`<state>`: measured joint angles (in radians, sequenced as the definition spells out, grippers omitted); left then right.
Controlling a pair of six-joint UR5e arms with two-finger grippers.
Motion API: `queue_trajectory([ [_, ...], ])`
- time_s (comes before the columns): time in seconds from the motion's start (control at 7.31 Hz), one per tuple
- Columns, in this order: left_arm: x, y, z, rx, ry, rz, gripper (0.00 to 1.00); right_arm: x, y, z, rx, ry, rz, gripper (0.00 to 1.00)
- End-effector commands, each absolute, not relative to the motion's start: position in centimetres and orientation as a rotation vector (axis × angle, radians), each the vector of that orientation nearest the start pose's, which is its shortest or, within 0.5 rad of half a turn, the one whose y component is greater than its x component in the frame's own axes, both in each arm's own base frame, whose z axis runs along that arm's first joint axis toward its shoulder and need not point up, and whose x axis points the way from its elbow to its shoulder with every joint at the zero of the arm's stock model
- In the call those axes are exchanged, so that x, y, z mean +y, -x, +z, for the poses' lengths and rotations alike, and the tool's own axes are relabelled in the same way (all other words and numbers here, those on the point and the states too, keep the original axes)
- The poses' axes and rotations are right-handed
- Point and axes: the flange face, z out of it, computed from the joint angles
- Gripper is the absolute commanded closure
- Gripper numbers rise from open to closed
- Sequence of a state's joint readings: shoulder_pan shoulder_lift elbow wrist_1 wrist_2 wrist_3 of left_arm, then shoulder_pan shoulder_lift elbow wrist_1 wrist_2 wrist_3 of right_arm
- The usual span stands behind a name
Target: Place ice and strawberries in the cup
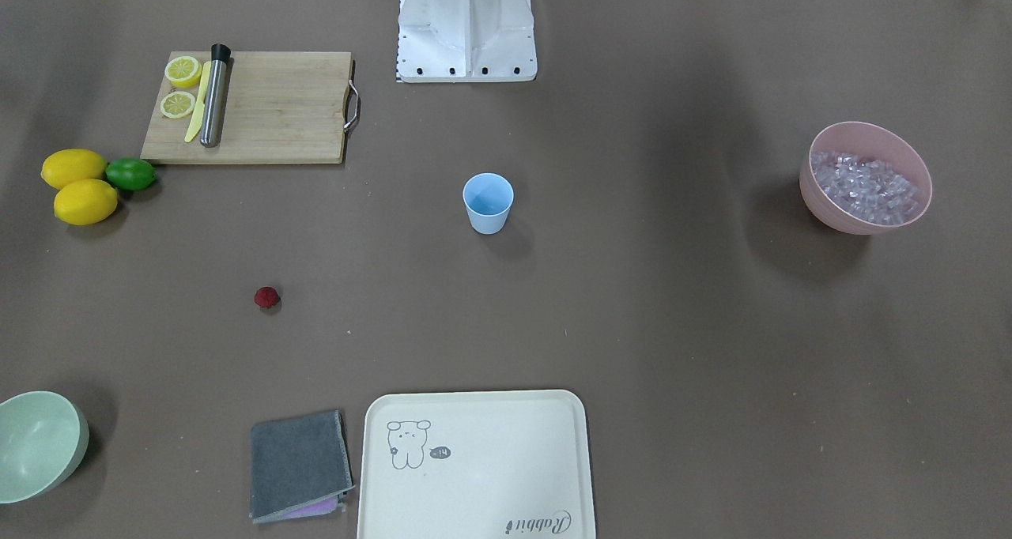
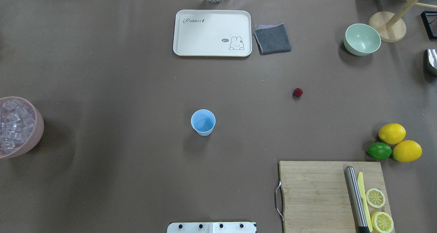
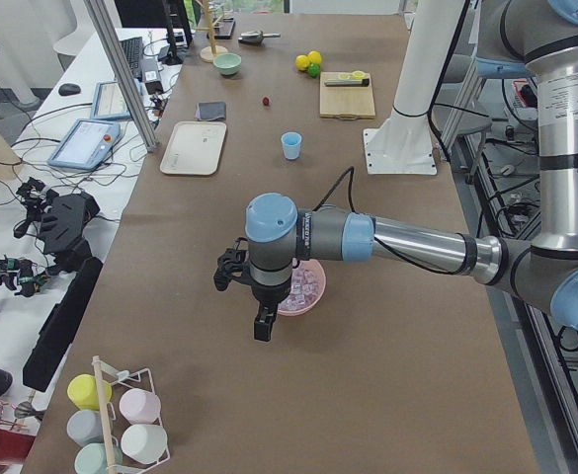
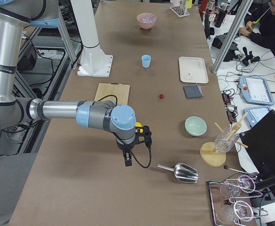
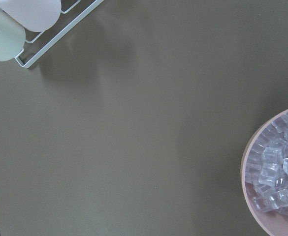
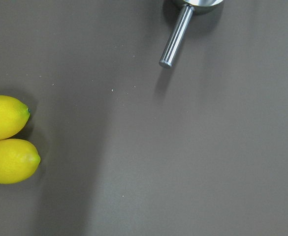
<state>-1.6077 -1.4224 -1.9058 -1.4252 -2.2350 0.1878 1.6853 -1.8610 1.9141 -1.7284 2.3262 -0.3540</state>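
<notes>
cup: small light-blue tumbler, tapered, no handle, upright at frame centre in the front-facing view. Nothing visible inside. Well apart from everything else.
cup handling: looks like thin stiff plastic, light, probably tips if bumped. No need to grip it; drop items in from above.
strawberry: one dark-red rounded berry on bare table, lower left of the cup in that view.
strawberry handling: judged light and bumpy, may roll. Pinch top-down across the widest part, gentle squeeze.
ice: heap of clear glassy cubes in the pink bowl at the right edge.
ice handling: likely hard, slick and light. Single cubes could squirt out of two fingers, so a scoop seems the safer route.
scoop: shiny metal with a smooth round bar handle, lying flat at lower centre of the exterior right view. Take it by the handle.
left gripper: hangs mid-frame in the exterior left view, just beside the pink bowl. Released or clenched: can't tell from here.
right gripper: hangs over the table left of the scoop in the exterior right view. Same, can't tell.
progress: judged at the start, neither item in the cup yet.
rest: two lemons and a lime bunched at the left edge of the front-facing view. Wooden cutting board at upper left with lemon slices. Cream tray at bottom centre, grey cloth beside it, pale-green bowl in the bottom left corner.
</notes>
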Motion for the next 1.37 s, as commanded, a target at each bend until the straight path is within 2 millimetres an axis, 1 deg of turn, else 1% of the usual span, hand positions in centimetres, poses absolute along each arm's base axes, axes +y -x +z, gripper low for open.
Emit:
queue_trajectory([
  [0.0,-42.0,8.7,58.6,0.656,-0.112,0.158,0.03,-35.1,-10.5,63.1,-0.779,-0.081,-0.184,0.00],
  [0.27,-41.9,8.7,58.5,0.656,-0.114,0.158,0.03,-35.1,-10.1,63.0,-0.827,-0.083,-0.173,0.00],
  [0.55,-42.1,8.7,58.4,0.658,-0.116,0.157,0.03,-35.2,-10.1,63.0,-0.828,-0.082,-0.168,0.00],
  [0.68,-42.1,8.7,57.9,0.656,-0.126,0.160,0.03,-35.1,-10.1,63.1,-0.830,-0.083,-0.173,0.00],
  [1.23,-42.1,8.7,57.5,0.656,-0.133,0.161,0.03,-34.9,-10.0,63.0,-0.833,-0.087,-0.176,0.00],
])
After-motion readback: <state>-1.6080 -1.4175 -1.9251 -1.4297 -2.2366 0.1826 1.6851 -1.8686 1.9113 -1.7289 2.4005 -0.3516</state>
